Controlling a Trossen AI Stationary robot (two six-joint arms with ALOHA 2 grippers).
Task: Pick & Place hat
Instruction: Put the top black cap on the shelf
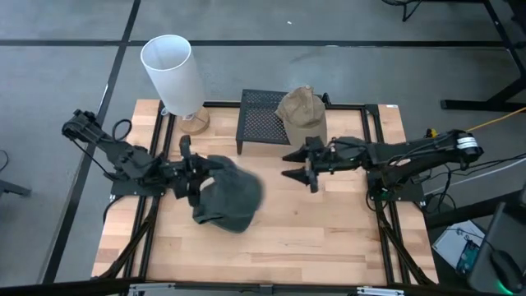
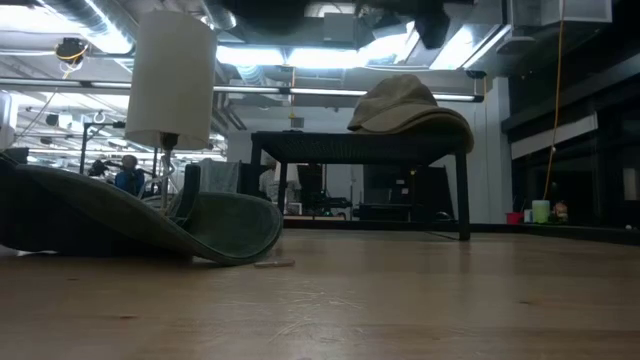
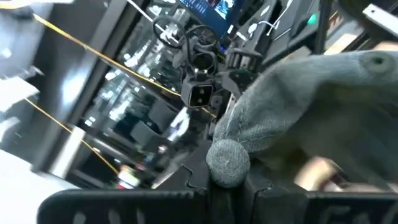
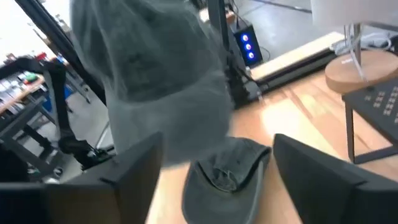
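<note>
A grey hat (image 1: 237,187) hangs left of the table's middle, with my left gripper (image 1: 194,176) shut on it; it fills the right part of the left wrist view (image 3: 311,93) and shows blurred in the right wrist view (image 4: 149,81). Below it a second grey-green cap (image 4: 227,171) lies on the wood by its brim (image 2: 235,228). A tan hat (image 1: 302,111) sits by its brim on a black mesh stand (image 1: 259,123). My right gripper (image 1: 298,165) stands open to the right of the grey hat, its fingers level and pointing at it, with nothing between them. My left gripper holds the grey hat at its crown, close to the top button (image 3: 227,162); the fingers' own bodies hide the exact place. The fingers come in level from the table's left. The hat hangs off them toward the table's middle; whether it touches the cap below, I cannot tell.
A white lamp (image 1: 171,70) on a round wooden foot (image 1: 194,123) stands at the far left. The black stand (image 2: 360,150) takes up the far middle. Bare wood (image 1: 312,230) lies toward the near edge. Black frame rails (image 1: 374,140) run along the table's sides.
</note>
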